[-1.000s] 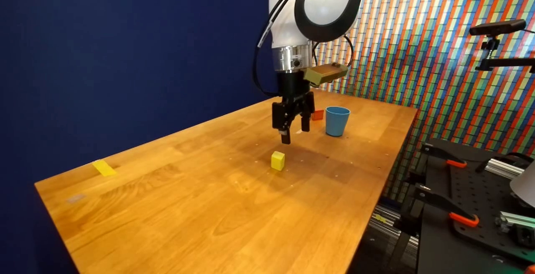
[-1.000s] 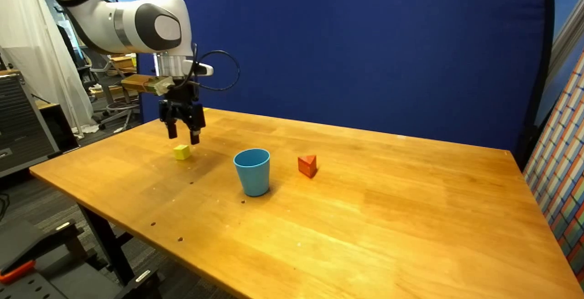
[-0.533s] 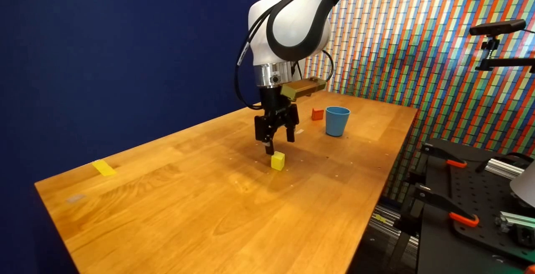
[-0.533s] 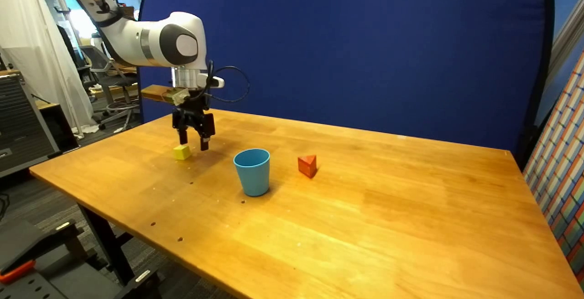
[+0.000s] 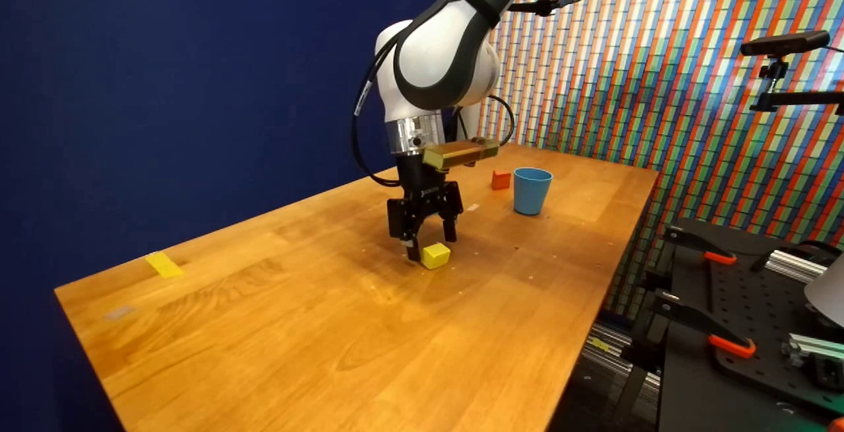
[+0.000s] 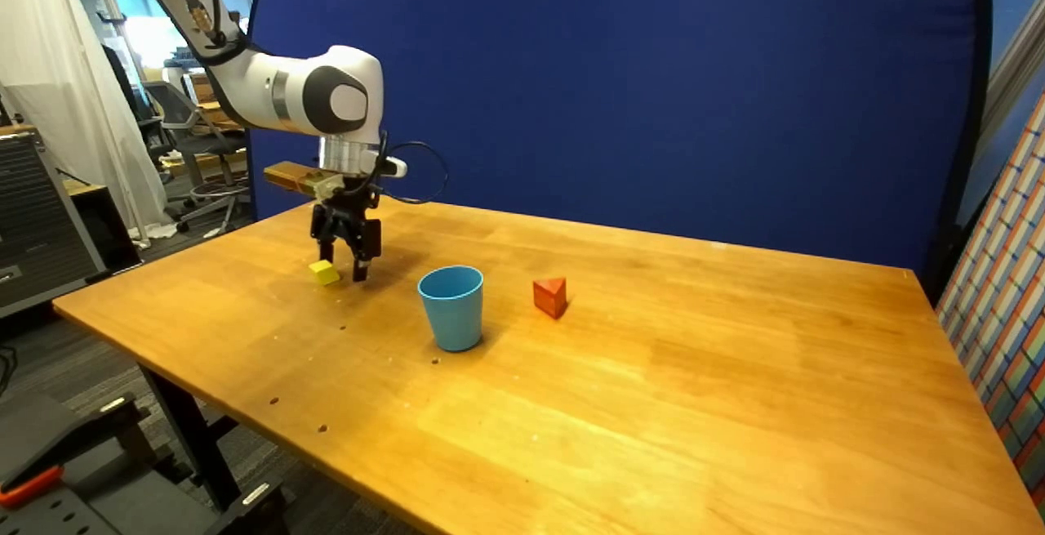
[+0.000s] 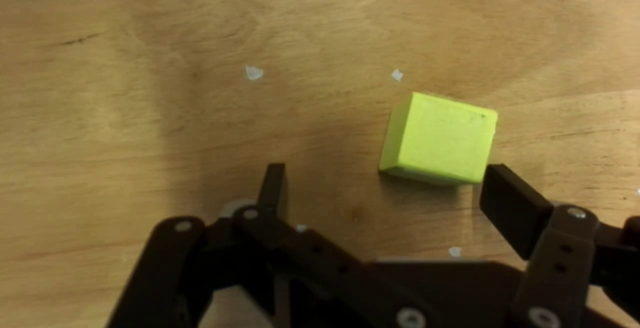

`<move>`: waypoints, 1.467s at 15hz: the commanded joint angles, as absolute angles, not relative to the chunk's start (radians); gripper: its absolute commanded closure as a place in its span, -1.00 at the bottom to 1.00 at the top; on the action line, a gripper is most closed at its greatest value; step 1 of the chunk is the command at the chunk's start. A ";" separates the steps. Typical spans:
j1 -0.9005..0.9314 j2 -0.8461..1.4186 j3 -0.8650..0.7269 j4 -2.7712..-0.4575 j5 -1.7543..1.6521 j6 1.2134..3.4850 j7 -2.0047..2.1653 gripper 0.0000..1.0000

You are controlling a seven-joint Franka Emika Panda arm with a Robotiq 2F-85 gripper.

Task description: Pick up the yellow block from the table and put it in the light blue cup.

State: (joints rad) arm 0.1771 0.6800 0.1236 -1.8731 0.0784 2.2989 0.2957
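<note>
The yellow block point(image 5: 435, 256) is on the wooden table point(image 5: 316, 339) in both exterior views point(image 6: 324, 274) and looks tilted. In the wrist view the block point(image 7: 445, 140) is by the right-hand fingertip, touching or nearly so, with shadow under its near edge. My gripper point(image 7: 387, 188) is open and low over the table, with nothing between its fingers. In the exterior views the gripper point(image 5: 431, 245) point(image 6: 344, 269) is just behind the block, fingertips near the tabletop. The light blue cup point(image 5: 531, 192) stands upright apart from the gripper point(image 6: 454, 313). The wrist view does not show the cup.
A red-orange block point(image 6: 549, 297) is beside the cup, also seen in an exterior view point(image 5: 501, 181). A flat yellow tape strip point(image 5: 163, 264) is near a table corner. A dark blue screen point(image 6: 620, 94) stands behind the table. A black cart point(image 5: 725, 326) is beside it.
The gripper has come down to the tabletop and moved toward the block, staying open. The block was flat and upright earlier and is now tilted. The cup and red-orange block have not moved.
</note>
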 commanded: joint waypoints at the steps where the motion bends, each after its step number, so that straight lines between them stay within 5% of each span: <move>1: 0.178 0.701 0.138 -1.845 0.144 2.268 0.283 -1.00; 2: 0.182 0.699 0.138 -1.852 0.154 2.273 0.293 -1.00; 3: 0.189 0.694 0.132 -1.859 0.153 2.281 0.304 -0.50; 4: 0.199 0.688 0.122 -1.866 0.152 2.290 0.327 -0.48; 12: 0.191 0.625 0.124 -1.916 0.180 2.266 0.363 0.68; 22: 0.130 0.222 -0.021 -2.293 0.189 2.287 0.527 0.72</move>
State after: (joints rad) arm 0.1548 0.3867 0.0192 -2.1570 0.1906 2.2817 0.4723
